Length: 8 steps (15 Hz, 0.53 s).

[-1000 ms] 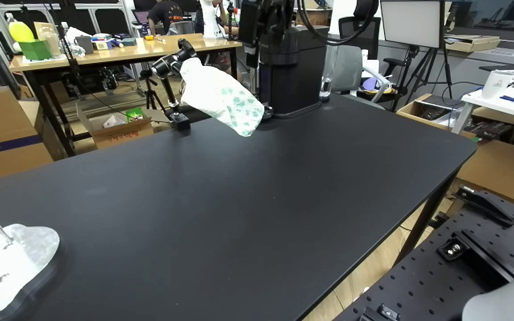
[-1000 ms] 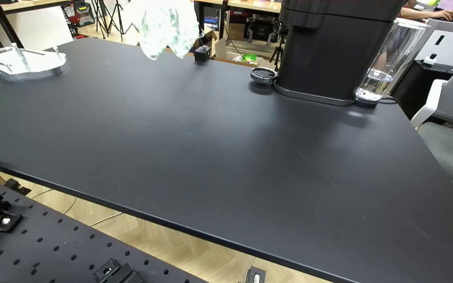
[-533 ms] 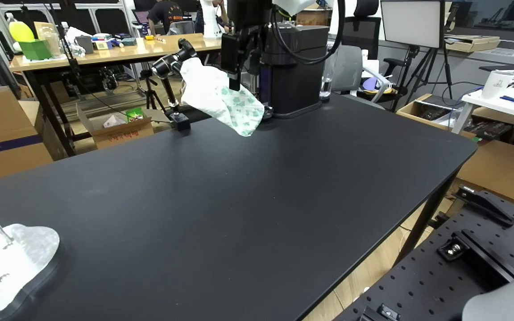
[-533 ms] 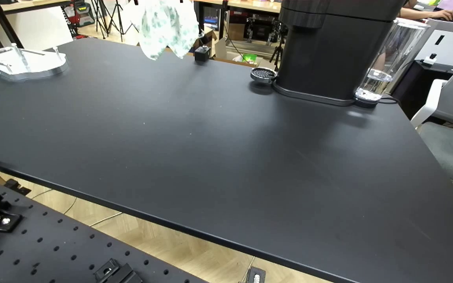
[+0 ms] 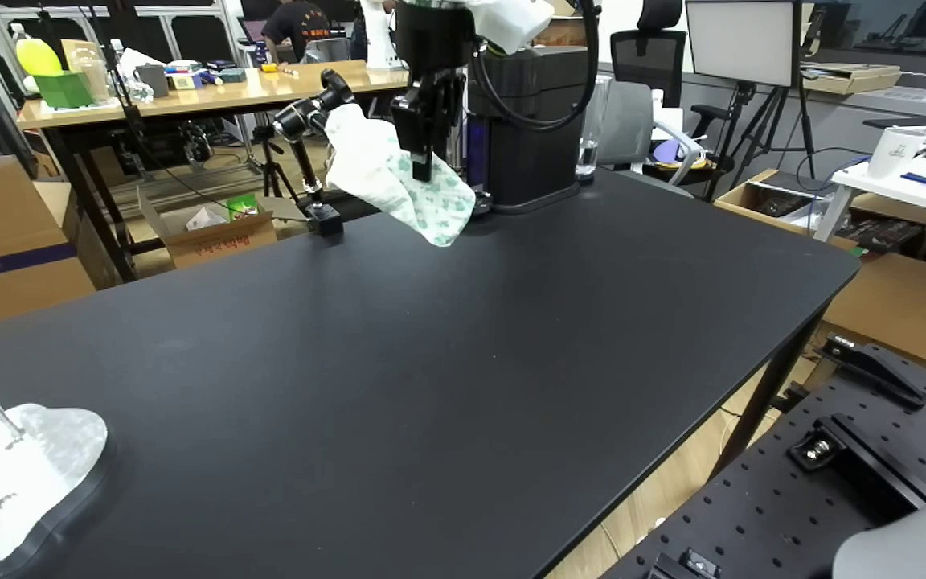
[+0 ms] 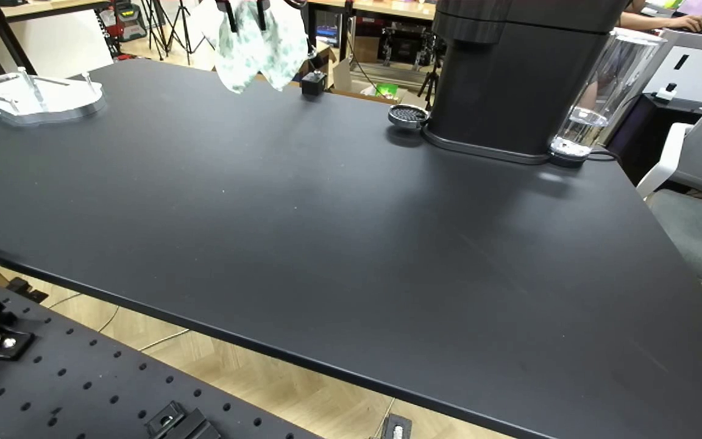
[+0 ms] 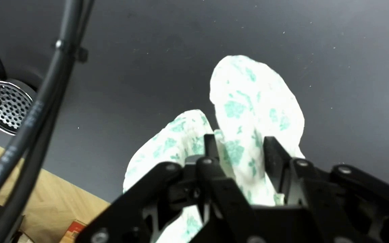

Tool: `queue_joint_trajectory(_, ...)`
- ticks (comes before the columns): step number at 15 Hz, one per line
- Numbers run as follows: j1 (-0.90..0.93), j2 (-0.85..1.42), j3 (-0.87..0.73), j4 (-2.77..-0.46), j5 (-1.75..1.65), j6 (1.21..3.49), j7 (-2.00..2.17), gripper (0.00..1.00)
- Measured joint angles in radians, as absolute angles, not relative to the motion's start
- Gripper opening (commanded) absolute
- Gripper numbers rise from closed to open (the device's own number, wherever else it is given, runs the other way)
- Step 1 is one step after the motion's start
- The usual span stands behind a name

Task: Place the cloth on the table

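Note:
A white cloth with green leaf print [image 5: 358, 165] hangs from a clamp stand [image 5: 300, 121] at the far edge of the black table [image 5: 431, 362], its lower corner just over the tabletop. In both exterior views my gripper [image 6: 247, 28] points down at the cloth, fingers in front of its patterned part. The wrist view shows the gripper [image 7: 240, 137] partly open, with a fold of the cloth [image 7: 236, 111] between its fingers. A gap remains between the fingers, and more cloth lies outside each of them. The cloth's upper end is hidden in the wrist view.
A black coffee machine [image 6: 509, 91] stands beside the cloth, with a round perforated drip tray [image 6: 409, 116] and a clear water tank [image 6: 582, 131]. A clear plate with upright bolts [image 5: 37, 458] lies on the table. Dark cables [image 7: 42, 111] cross the wrist view.
My gripper has come down and across to the cloth in an exterior view. Its fingers have drawn closer together around a fold during the last half second. The cloth hangs as before.

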<state>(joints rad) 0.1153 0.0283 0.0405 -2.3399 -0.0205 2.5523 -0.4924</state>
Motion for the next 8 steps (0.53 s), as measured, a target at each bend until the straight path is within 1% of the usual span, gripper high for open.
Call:
queue_joint_trajectory(1, 0.112, 0.034, 0.042, -2.338, -0.021, 2.556, -0.493, 0.03)
queue_joint_trajectory(2, 0.109, 0.037, 0.043, -2.335, -0.021, 2.557, -0.494, 0.01)
queue_joint_trajectory(8, 0.072, 0.015, 0.042, -2.333, -0.021, 2.522, -0.49, 0.0)
